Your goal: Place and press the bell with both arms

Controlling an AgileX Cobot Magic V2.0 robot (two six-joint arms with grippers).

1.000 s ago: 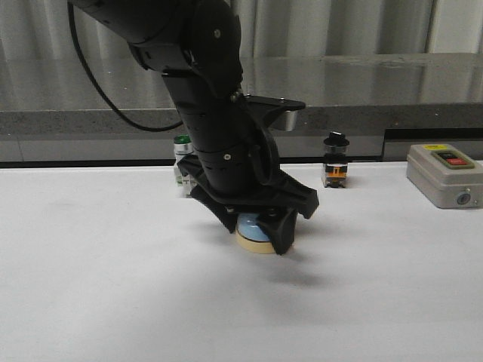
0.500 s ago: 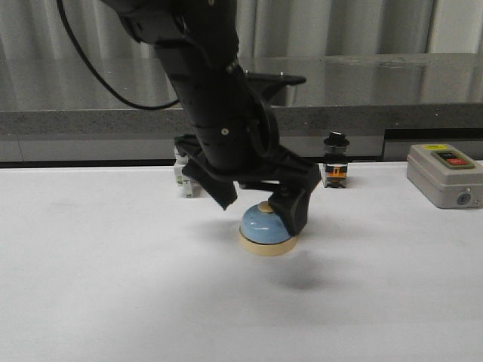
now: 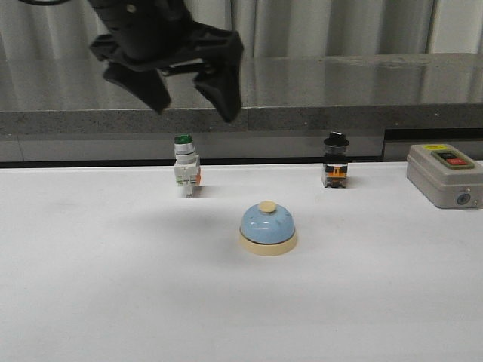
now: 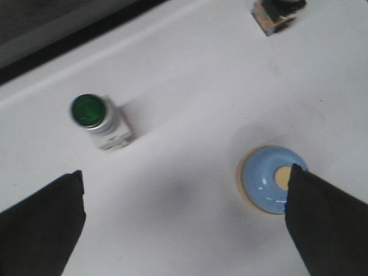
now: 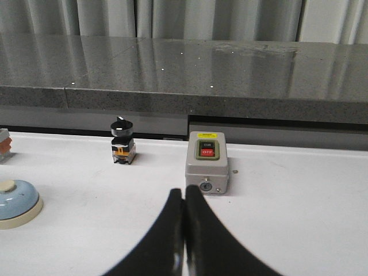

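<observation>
The bell [image 3: 268, 229], a pale-blue dome on a cream base ring with a cream button, stands free on the white table near its middle. My left gripper [image 3: 194, 107] is open and empty, raised high above and to the left of the bell. In the left wrist view the bell [image 4: 265, 178] lies beside one finger, with the gripper [image 4: 187, 175] spread wide. My right gripper [image 5: 184, 194] is shut and empty, high over the table, with the bell [image 5: 16, 202] far off to its side. The right arm does not show in the front view.
A green-capped white push-button switch [image 3: 185, 174] stands behind and left of the bell. A black-knobbed switch [image 3: 336, 169] stands behind and right. A grey box with a red button [image 3: 447, 175] sits at the far right. A dark counter ledge [image 3: 362, 117] runs along the back.
My left gripper let go of the bell and rose up and to the left, well above the table. The bell stayed where it was set down.
</observation>
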